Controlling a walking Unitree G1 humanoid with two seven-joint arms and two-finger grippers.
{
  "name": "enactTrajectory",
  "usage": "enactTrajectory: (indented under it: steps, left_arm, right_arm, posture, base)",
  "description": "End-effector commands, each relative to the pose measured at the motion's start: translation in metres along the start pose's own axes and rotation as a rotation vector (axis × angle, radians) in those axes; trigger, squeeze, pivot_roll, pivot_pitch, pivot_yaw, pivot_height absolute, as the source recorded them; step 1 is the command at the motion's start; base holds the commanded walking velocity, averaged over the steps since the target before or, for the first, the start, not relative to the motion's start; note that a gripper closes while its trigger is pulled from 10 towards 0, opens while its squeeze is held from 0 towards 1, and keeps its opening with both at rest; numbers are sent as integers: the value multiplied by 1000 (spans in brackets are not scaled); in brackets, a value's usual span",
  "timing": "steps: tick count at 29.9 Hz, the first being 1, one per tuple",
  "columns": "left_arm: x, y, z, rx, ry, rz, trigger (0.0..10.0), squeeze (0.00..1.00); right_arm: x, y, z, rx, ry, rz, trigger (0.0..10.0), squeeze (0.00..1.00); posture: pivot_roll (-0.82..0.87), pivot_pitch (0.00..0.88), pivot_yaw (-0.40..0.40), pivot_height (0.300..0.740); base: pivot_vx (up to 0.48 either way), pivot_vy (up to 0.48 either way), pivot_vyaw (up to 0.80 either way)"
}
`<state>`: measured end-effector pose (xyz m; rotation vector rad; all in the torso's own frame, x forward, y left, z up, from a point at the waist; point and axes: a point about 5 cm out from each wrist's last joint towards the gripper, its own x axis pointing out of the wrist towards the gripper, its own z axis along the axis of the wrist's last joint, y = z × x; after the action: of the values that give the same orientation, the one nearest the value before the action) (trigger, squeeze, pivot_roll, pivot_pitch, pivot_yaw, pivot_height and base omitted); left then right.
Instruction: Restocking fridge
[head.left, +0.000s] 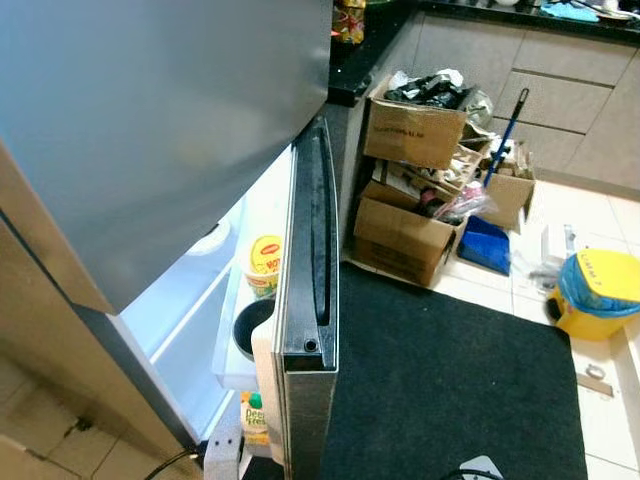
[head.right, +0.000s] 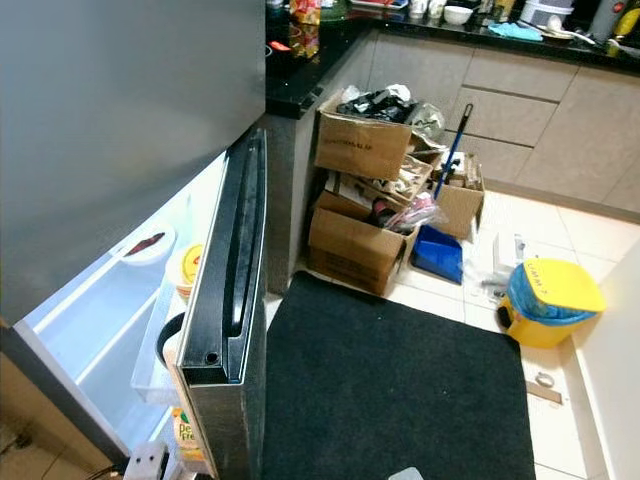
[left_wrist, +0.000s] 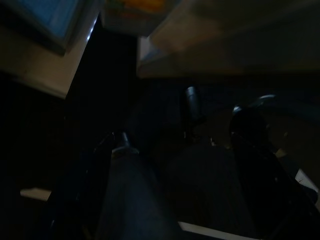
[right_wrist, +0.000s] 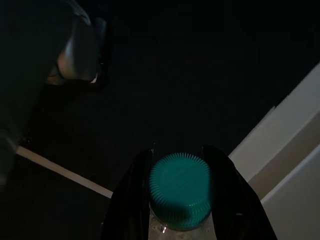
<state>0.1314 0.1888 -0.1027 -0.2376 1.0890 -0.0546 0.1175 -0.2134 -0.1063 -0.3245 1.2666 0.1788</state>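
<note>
Bottle: I've got a clear bottle with a ribbed teal screw cap (right_wrist: 180, 186), seen cap-on from my right wrist, so the body is mostly hidden below the cap.
Right claw: my right gripper (right_wrist: 179, 192) is clamped on the bottle's neck, one black finger (right_wrist: 131, 200) touching each side of the cap.
Below that claw: dark floor mat (right_wrist: 165, 75), with a pale strip of tile edge just beside my fingers and a white panel edge (right_wrist: 280, 150) close on the other side.
Left claw: my left gripper (left_wrist: 200, 145) hangs in the shade and it's empty; the fingers are apart.
Fridge: the lower fridge door (head.right: 225, 300) stands open edge-on in front of me, and the grey upper door (head.left: 150, 120) is shut above it.
Door shelf: a yellow-lidded tub (head.left: 265, 262), a dark round container (head.left: 250, 325) and a juice carton (head.left: 255, 415) lower down sit in the door racks.
Inside: white lit shelves (head.right: 100, 300), and a small white dish (head.right: 145, 245) near the top.
Open room: the black mat (head.left: 450, 390) beside the door is bare; further off, stacked cardboard boxes (head.right: 365, 215), a blue dustpan (head.right: 438, 253) and a yellow bin (head.right: 548, 300) crowd the tile.
</note>
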Motion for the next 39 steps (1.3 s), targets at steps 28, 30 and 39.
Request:
enactTrajectory:
  steps: [28, 30, 39]
  left_arm:
    - [0, -1, 56, -427, -316, -150, 0, 0]
    - [0, -3, 62, -432, -339, -168, 0, 0]
    - [-6, -13, 123, -453, -565, -282, 0, 0]
  right_arm:
    - [0, -4, 2, 6, -10, -15, 10000, 0]
    - [0, -4, 2, 6, -10, -15, 10000, 0]
    - [0, -4, 2, 4, -9, -13, 10000, 0]
  posture:
    - [-74, 0, -44, 740]
    - [-74, 0, -44, 740]
    - [-73, 0, -44, 740]
  base:
    - [0, 0, 0]
    - [0, 0, 0]
    - [0, 0, 0]
